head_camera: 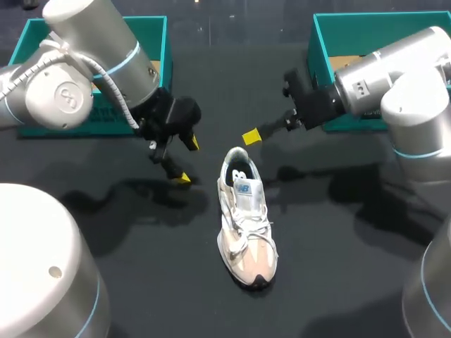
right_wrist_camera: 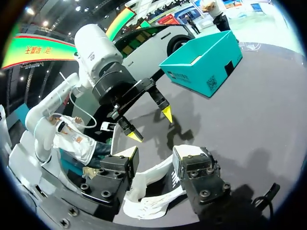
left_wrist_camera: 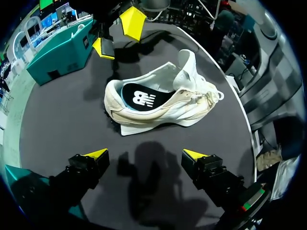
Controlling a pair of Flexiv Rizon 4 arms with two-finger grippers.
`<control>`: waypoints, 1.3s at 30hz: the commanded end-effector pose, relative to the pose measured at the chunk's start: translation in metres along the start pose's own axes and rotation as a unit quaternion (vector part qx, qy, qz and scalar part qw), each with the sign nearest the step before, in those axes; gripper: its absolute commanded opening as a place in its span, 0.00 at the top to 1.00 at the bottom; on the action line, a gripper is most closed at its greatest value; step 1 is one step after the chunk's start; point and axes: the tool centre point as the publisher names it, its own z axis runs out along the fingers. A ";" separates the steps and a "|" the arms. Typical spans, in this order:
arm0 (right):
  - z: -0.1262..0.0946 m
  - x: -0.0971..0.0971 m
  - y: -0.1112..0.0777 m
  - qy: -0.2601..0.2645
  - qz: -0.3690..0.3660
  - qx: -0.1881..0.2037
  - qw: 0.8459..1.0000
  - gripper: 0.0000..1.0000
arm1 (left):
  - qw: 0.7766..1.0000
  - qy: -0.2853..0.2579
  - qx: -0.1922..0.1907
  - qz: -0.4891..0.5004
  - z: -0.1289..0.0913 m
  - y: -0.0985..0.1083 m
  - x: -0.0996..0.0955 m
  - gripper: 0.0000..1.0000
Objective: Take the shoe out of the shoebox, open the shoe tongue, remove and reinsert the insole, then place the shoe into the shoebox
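Head view: the shoe stands on the dark surface, toe near, outside the far-left shoebox and the far-right shoebox. The left gripper hangs wide and empty just left of the heel. The right gripper, fingers apart and empty, hovers just beyond the heel.
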 end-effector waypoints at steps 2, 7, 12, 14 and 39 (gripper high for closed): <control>-0.013 -0.002 0.013 0.008 0.043 0.144 0.989 0.55 | 1.000 0.006 -0.023 0.012 -0.032 0.016 0.000 0.00; -0.034 -0.001 0.024 -0.029 0.099 0.195 0.975 0.53 | 0.999 0.018 -0.035 0.022 -0.050 0.029 -0.005 0.00; -0.056 0.011 0.036 -0.094 0.129 0.221 0.962 0.61 | 0.998 0.028 -0.052 0.035 -0.070 0.034 -0.009 0.00; -0.060 0.016 0.039 -0.123 0.136 0.226 0.957 0.82 | 0.997 0.031 -0.053 0.040 -0.077 0.035 -0.011 0.00; -0.026 0.033 0.037 -0.321 0.245 0.208 0.891 1.00 | 0.989 0.037 -0.085 0.114 -0.121 0.073 -0.037 0.00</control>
